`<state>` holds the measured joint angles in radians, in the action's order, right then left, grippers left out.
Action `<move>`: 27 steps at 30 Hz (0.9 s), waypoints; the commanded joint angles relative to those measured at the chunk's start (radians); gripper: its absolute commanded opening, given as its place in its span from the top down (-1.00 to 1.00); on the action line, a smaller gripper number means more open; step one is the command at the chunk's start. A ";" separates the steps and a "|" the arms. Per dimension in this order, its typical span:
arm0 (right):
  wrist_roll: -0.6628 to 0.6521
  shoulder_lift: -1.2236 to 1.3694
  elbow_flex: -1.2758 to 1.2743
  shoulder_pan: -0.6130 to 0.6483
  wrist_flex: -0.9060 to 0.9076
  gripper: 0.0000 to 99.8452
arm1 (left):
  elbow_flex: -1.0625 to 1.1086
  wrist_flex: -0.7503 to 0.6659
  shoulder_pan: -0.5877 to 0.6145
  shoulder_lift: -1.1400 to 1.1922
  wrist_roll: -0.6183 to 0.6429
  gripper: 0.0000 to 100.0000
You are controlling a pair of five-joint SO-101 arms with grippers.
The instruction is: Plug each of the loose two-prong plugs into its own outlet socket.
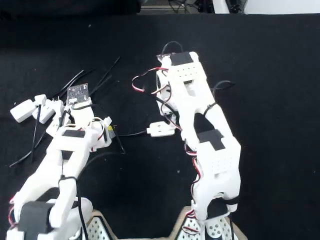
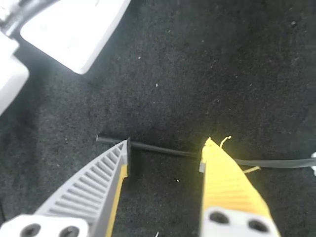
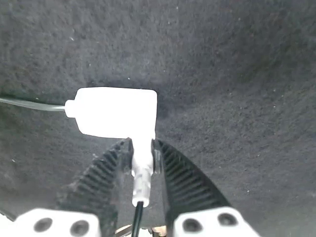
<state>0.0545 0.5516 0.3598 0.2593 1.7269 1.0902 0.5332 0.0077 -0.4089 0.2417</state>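
My right gripper [image 3: 142,148] is shut on a white plug [image 3: 140,170] that sits in a white outlet socket [image 3: 116,112] lying on the black cloth. From above, that socket [image 1: 161,131] lies mid-table with my right gripper [image 1: 172,127] right beside it. My left gripper [image 2: 165,148] is open just above the cloth, its grey and yellow fingertips either side of a thin black cable [image 2: 158,149]. In the high view my left gripper [image 1: 110,132] is left of the socket. Two more white outlet blocks [image 1: 22,110] [image 1: 46,111] lie at the far left.
Several black cables [image 1: 95,80] fan out on the cloth behind the left arm. One white block [image 2: 74,29] lies beyond my left fingertips, a second [image 2: 7,74] beside it. The black cloth [image 1: 270,75] covers the whole table.
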 commanded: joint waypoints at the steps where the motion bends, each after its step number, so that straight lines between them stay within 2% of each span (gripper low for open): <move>1: 0.015 -0.012 -0.004 0.025 0.002 0.98 | 0.053 -0.020 -0.021 -0.135 0.012 0.52; 6: 0.043 -0.013 -0.005 0.025 -0.037 0.98 | 0.150 -0.098 -0.021 -0.249 0.008 0.52; 11: 0.043 -0.025 -0.039 0.026 -0.089 0.98 | 0.134 -0.041 -0.019 -0.273 0.006 0.52; 21: 0.041 -0.314 -0.440 0.054 -0.345 0.98 | 0.133 -0.040 -0.019 -0.273 0.006 0.52; 27: 0.040 -0.289 -0.486 0.054 -0.402 0.98 | 0.133 -0.040 -0.019 -0.273 0.006 0.52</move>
<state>0.0867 0.2739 -0.1189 0.2839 1.3587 1.2559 0.4902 -0.0046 -0.6559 0.2417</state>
